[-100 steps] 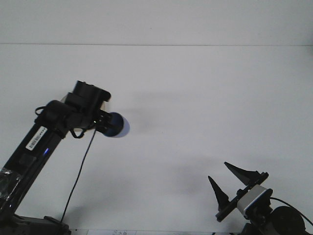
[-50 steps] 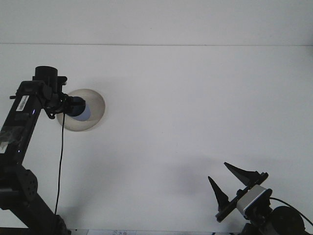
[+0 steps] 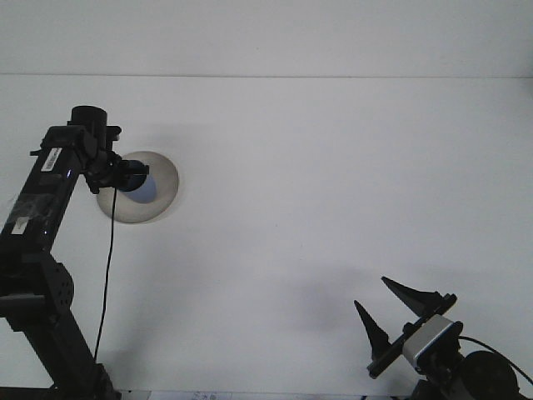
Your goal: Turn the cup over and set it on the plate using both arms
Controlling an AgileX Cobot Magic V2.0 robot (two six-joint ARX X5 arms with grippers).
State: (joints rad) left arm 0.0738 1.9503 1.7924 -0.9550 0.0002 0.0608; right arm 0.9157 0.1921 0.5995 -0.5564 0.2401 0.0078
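Observation:
A grey round plate [image 3: 158, 179] lies on the white table at the left. A light blue cup [image 3: 141, 185] sits over the plate, with my left gripper [image 3: 127, 175] shut on it from the left. The cup's pale side faces the camera. My left arm rises from the bottom left corner. At the bottom right my right gripper [image 3: 390, 307] stands open, its two black fingers pointing up and left with nothing between them.
A black cable [image 3: 107, 283] hangs from the left arm down to the table's front edge. The table's back edge [image 3: 333, 77] runs across the top of the view.
My left arm has swung left and back, carrying the cup from the table's middle left to over the plate, which was hidden before. The right gripper has not moved.

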